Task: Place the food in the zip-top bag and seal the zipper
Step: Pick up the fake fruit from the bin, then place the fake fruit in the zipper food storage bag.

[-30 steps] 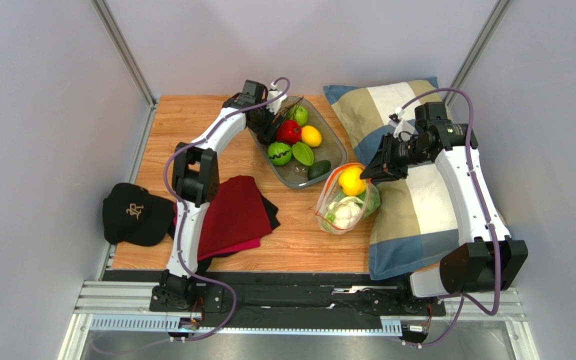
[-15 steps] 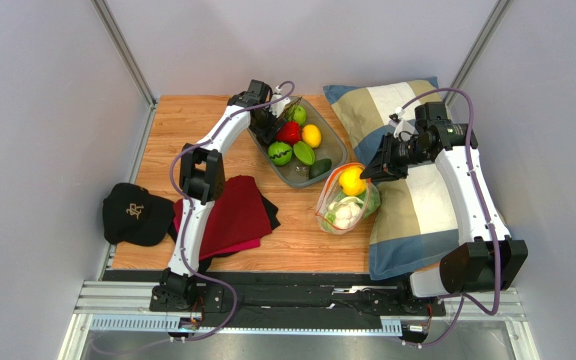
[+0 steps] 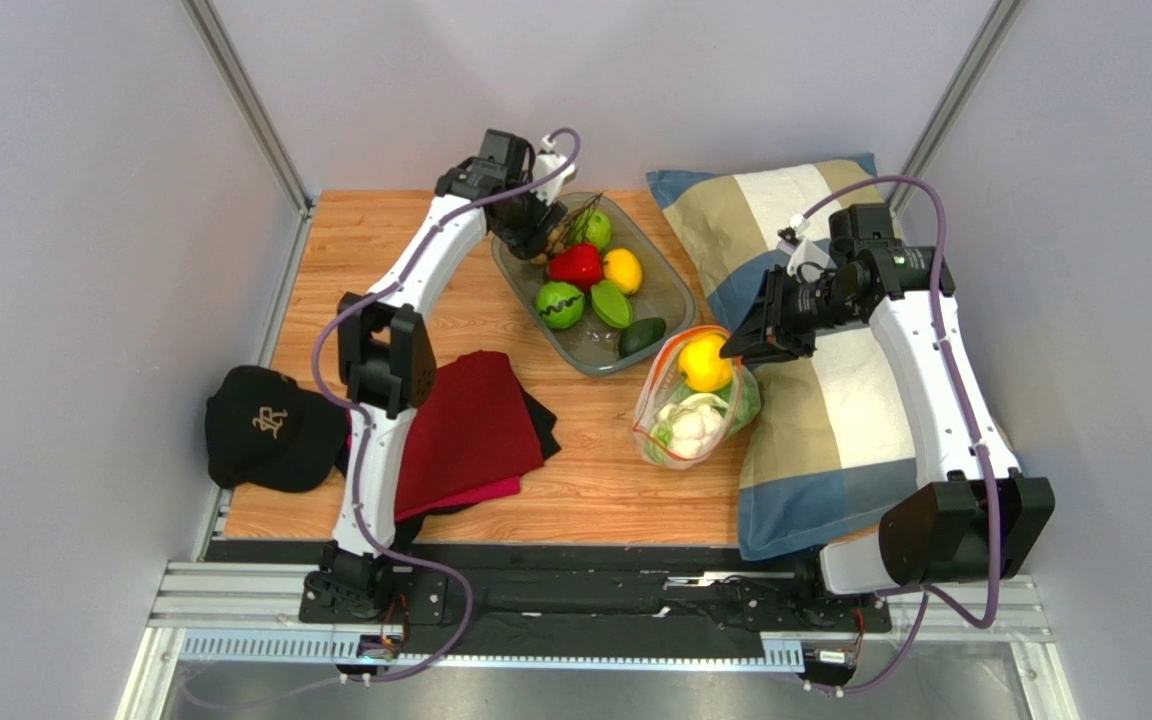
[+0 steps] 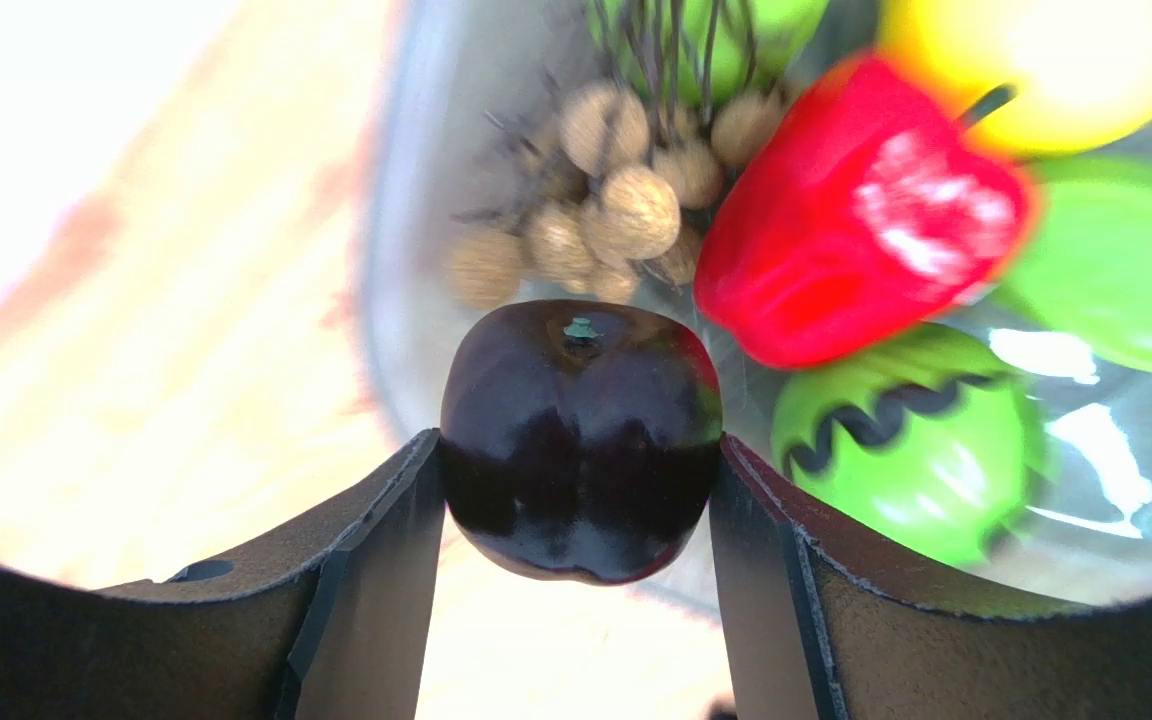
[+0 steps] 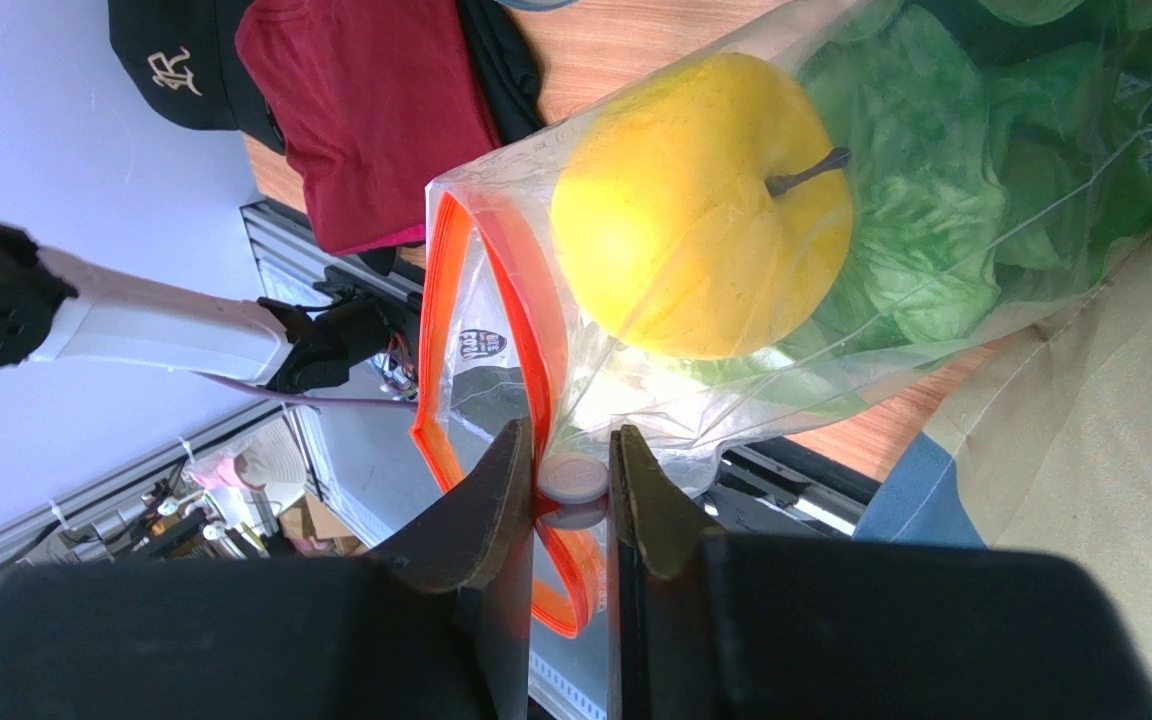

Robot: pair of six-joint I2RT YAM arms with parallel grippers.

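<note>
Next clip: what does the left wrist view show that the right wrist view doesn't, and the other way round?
Left wrist only: the left gripper closed on a dark round fruit; beyond it, the tray with a red pepper and brown nuts. Right wrist only: the right gripper pinching the zipper of the zip-top bag, which holds the yellow fruit and cabbage. Both: the wooden table.

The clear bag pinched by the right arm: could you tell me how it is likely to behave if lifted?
Probably floppy: the bag is crinkled film that sags around its load. Held only at the orange strip by the right end effector, it would likely hang bottom-heavy, with the yellow fruit and greens weighing it down.
</note>
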